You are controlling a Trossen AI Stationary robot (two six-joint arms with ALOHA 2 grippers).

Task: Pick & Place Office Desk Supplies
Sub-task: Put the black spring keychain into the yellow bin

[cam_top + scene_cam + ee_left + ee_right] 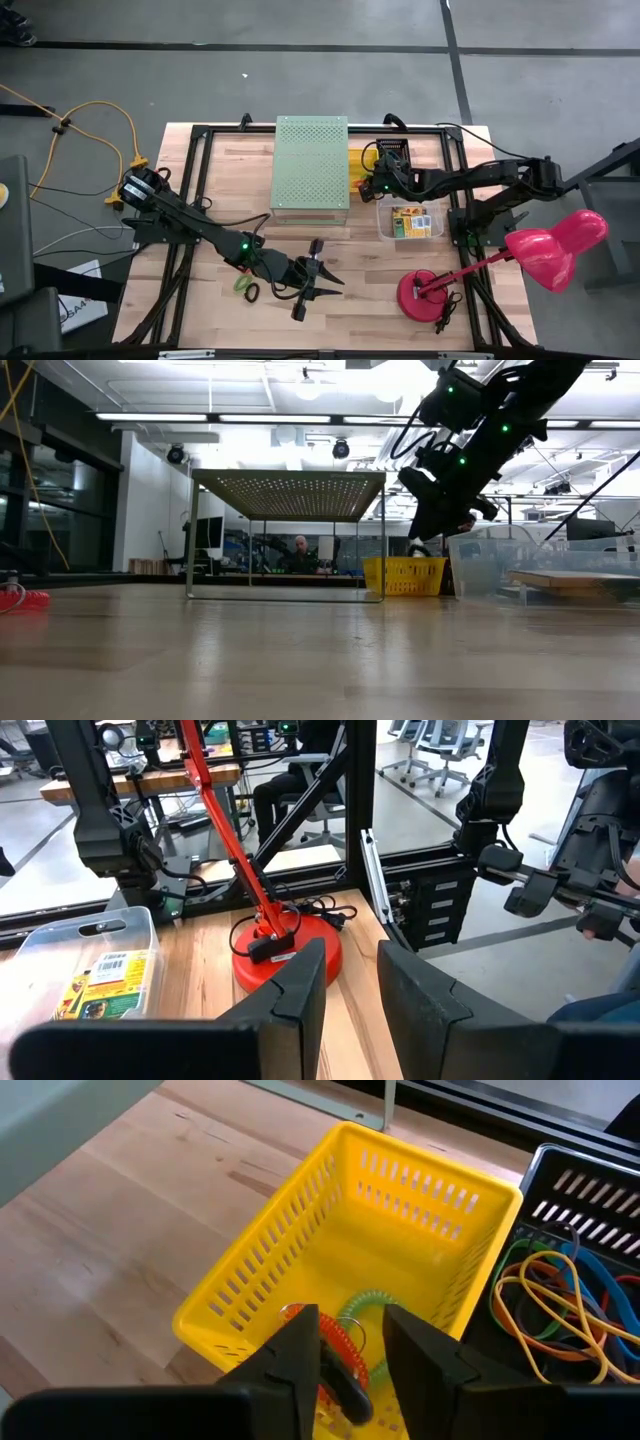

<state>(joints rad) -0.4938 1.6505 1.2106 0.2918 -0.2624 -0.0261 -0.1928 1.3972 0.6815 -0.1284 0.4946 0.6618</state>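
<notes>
My right gripper [350, 1350] hangs open over the yellow basket [300, 1270], which stands on the table right of the pale-green perforated box [311, 165]. In the basket, under the fingers, lie a red loop [335, 1342], a green loop [368, 1308] and a black loop [347, 1392]. My left gripper [330, 282] waits open above the near middle of the table, holding nothing. A green loop and a black loop [246, 288] lie on the table beside it. A crayon box [410, 222] lies flat in a clear bin [384, 232]. My right gripper's fingers point slantwise down into the yellow basket, with the black loop [347, 1392] showing in the gap between them. I cannot tell whether they touch it.
A black basket [560, 1280] with loose coloured bands stands against the yellow one. The pink lamp's red base [422, 292] and its head [555, 245] take up the near right. Dark frame rails run round the table's edges.
</notes>
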